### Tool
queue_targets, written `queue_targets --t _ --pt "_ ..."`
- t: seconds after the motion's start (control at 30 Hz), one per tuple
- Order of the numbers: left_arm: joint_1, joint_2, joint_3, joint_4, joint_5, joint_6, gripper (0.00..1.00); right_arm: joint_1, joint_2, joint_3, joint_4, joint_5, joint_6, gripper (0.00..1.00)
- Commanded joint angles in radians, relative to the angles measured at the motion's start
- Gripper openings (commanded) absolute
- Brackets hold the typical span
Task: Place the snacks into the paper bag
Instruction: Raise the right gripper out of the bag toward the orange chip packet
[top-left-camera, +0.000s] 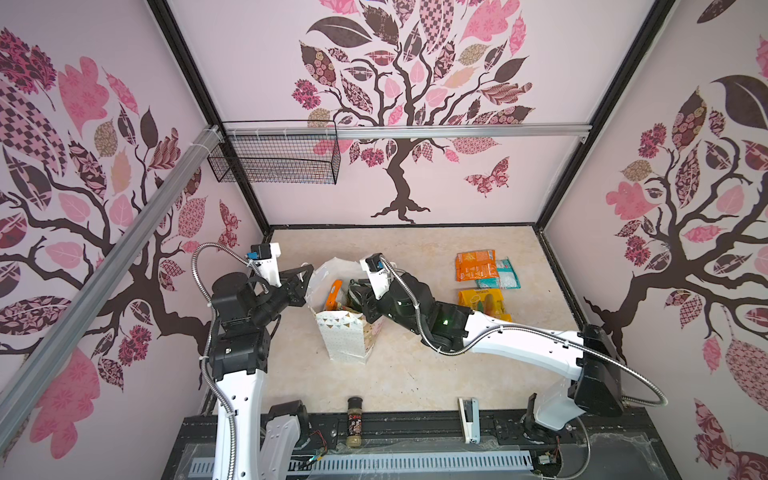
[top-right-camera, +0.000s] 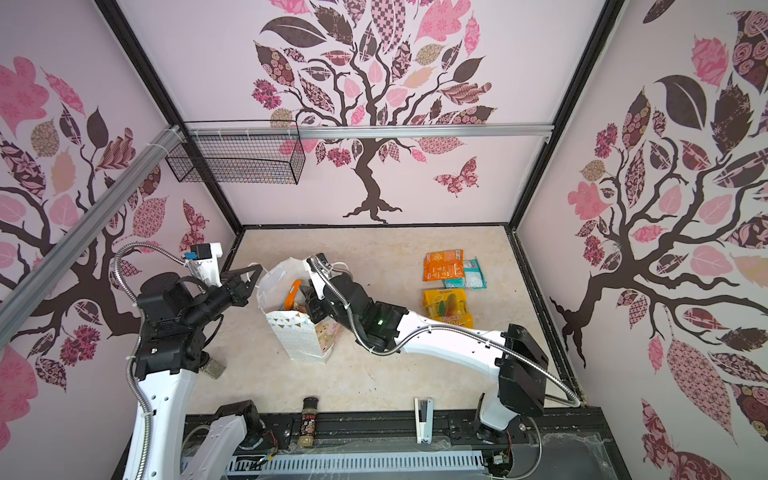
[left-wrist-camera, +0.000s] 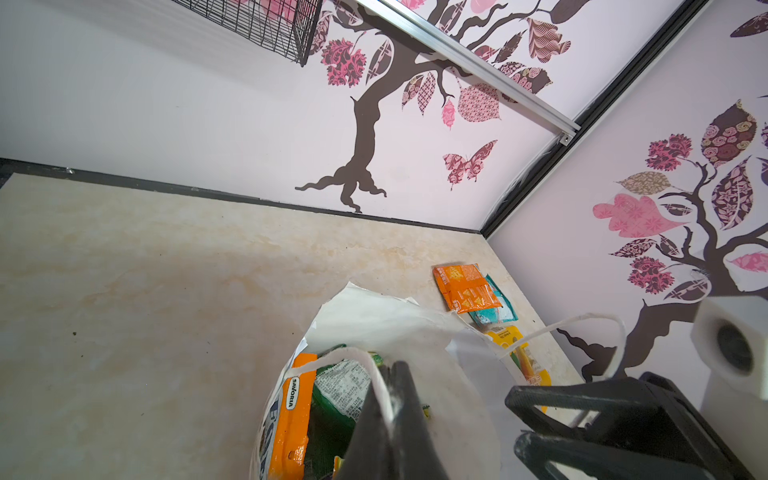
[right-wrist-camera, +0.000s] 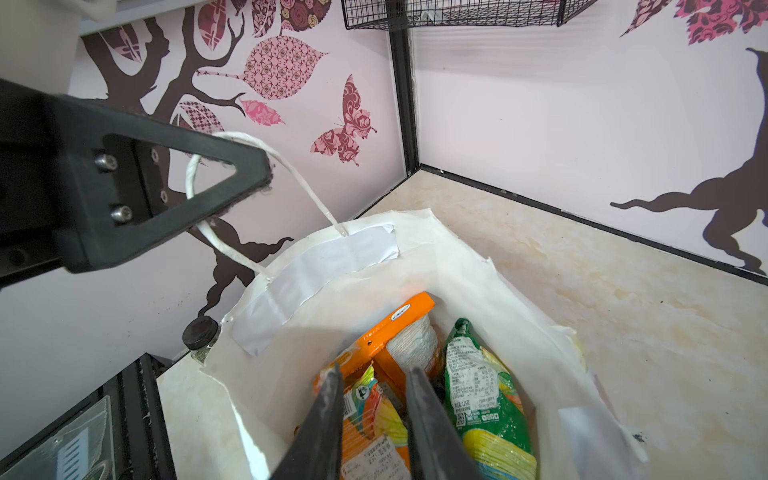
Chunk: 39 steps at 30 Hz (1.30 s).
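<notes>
At the left, the left gripper (left-wrist-camera: 397, 374) has its jaws pressed together on one white cord handle (right-wrist-camera: 237, 253) of the paper bag (top-left-camera: 345, 336). The bag stands upright on the left part of the table (top-left-camera: 415, 374), mouth open, with an orange-edged packet (right-wrist-camera: 395, 328) and a green packet (right-wrist-camera: 482, 399) standing inside it. The right gripper (right-wrist-camera: 374, 370) dips into the mouth from the right. Its jaws stand a little apart over a bright orange-and-yellow packet (right-wrist-camera: 374, 436) in the bag, and I cannot tell whether the pads touch it. Further right, well apart from the bag, an orange packet (top-left-camera: 476, 266) lies partly over a teal packet (top-left-camera: 505, 280), with a yellow packet (top-left-camera: 482, 301) just nearer. At the near edge are a spice jar (top-left-camera: 354, 419) and, to its right, a white stapler (top-left-camera: 469, 419)
</notes>
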Motion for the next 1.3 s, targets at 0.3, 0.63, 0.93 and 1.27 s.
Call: queue_targets --t 0.3,0.63,0.93,1.27 --pt "0.004 -0.013 -0.021 0.022 0.006 0.008 0.0 0.004 -0.156 0.055 -0.09 0.015 -0.015 0.31" --pt "0.004 -0.017 -0.021 0.016 0.002 0.01 0.0 -0.014 -0.29 0.021 -0.278 0.204 -0.081 0.42" --pt "0.004 -0.015 -0.02 0.018 0.004 0.008 0.0 -0.381 -0.38 -0.056 -0.48 0.173 0.006 0.84" --pt "0.003 -0.006 -0.02 0.022 0.014 0.007 0.0 -0.797 -0.319 -0.205 -0.416 -0.044 0.108 0.99"
